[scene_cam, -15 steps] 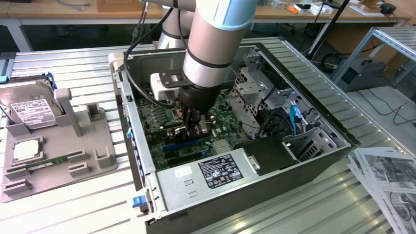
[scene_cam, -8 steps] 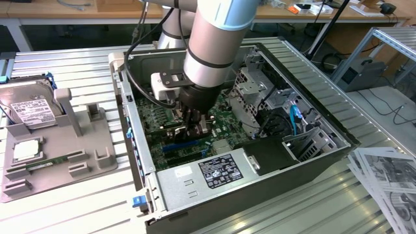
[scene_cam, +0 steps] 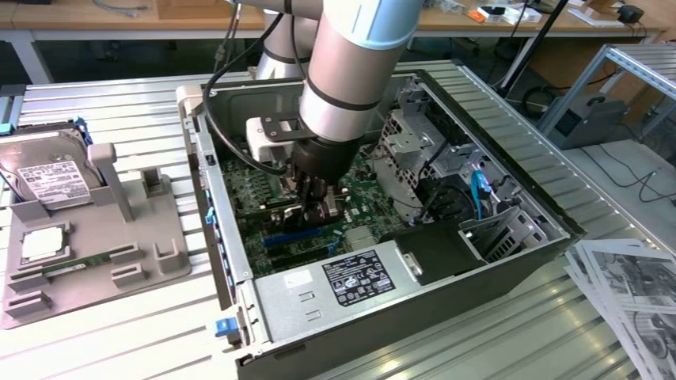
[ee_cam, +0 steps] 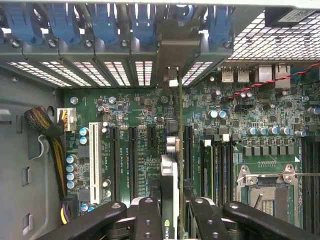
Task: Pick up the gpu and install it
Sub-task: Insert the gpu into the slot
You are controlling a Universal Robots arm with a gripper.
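A: Down inside the open tower case [scene_cam: 507,186] now, gripper [scene_cam: 317,207] low over the motherboard [scene_cam: 365,184].

B: Clamped on the gpu [ee_cam: 172,165], fingers [ee_cam: 147,220] pinching it edge-on from both sides. Narrow grip, card held upright.

A: Seen in the wrist view standing on edge above the expansion slots [ee_cam: 125,155], between a black slot and the memory slots. Silver bracket [ee_cam: 173,55] reaching up toward the row of blue retention clips [ee_cam: 105,22] at the rear grille.

B: Partial green-and-white NVIDIA logo on the card near the fingers. Tiny white print on the board between the slots, too small to read.

A: White PCI slot [ee_cam: 93,160] off to one side, braided power cable [ee_cam: 47,135] beyond it. CPU socket [ee_cam: 267,192] bare on the other side.

B: Outside the case, on the exterior view's left: grey parts tray [scene_cam: 95,253] with a hard drive [scene_cam: 47,170] standing in it, white label with lines of print, unreadable. Green memory stick [scene_cam: 63,269] lying flat in the tray.

A: Power supply [scene_cam: 338,289] at the near end of the case, black-and-white rating label, text illegible. Printed sheets [scene_cam: 628,293] on the exterior view's right.
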